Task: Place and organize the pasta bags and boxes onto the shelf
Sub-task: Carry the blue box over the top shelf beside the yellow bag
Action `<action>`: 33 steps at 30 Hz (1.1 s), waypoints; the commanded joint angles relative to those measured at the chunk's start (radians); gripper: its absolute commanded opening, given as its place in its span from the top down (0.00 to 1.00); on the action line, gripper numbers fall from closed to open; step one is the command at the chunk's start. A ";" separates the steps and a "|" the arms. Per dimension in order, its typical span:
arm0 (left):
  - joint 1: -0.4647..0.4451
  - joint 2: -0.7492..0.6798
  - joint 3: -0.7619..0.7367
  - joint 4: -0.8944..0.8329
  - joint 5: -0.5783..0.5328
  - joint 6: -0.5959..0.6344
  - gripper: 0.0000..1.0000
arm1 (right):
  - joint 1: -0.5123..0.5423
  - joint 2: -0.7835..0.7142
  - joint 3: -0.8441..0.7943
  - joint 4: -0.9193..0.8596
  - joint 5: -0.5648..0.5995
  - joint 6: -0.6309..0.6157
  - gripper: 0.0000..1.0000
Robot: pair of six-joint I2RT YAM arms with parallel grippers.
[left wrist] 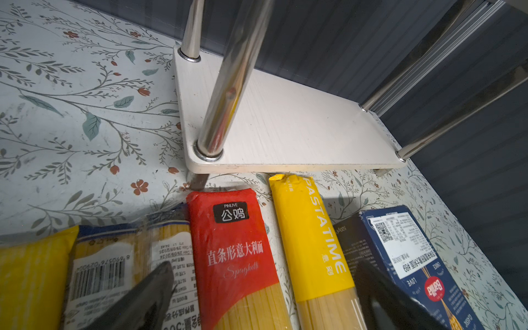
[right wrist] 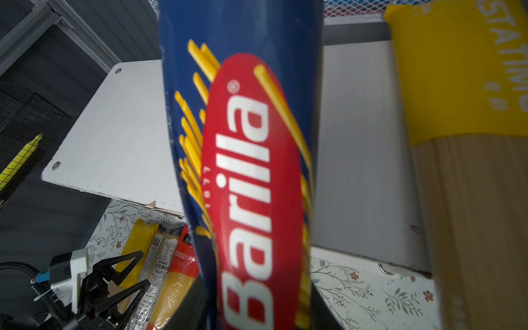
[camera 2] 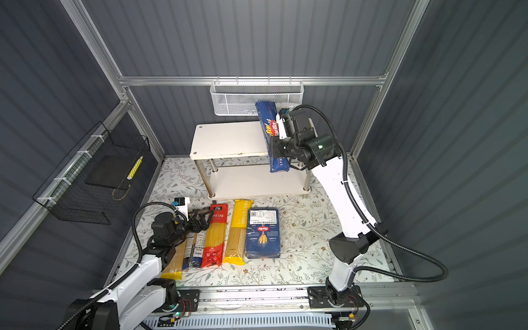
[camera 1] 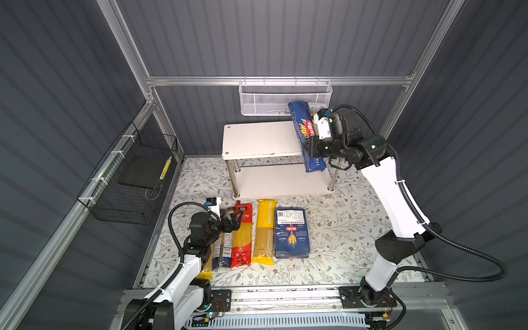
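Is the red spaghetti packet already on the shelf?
No, the red packet lies on the table in front of the shelf.

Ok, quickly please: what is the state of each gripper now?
Left gripper: open, holding nothing.
Right gripper: closed on the narrow Barilla spaghetti box.
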 commanded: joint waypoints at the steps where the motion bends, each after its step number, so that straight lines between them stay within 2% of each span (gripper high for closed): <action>1: 0.001 -0.019 0.014 -0.017 -0.003 0.010 0.00 | -0.017 -0.013 0.058 0.125 -0.012 -0.015 0.65; 10: 0.001 -0.035 0.013 -0.026 -0.004 0.010 0.00 | -0.046 0.055 0.113 0.139 -0.035 0.003 0.64; 14: 0.001 -0.038 0.013 -0.027 -0.004 0.010 0.00 | -0.047 0.059 0.115 0.157 -0.007 0.000 0.64; 30: 0.001 -0.035 0.009 -0.024 -0.004 0.008 0.00 | -0.063 0.099 0.135 0.144 0.094 -0.023 0.50; 33: 0.001 -0.039 0.009 -0.026 -0.003 0.005 0.00 | -0.063 0.102 0.132 0.145 0.099 -0.018 0.50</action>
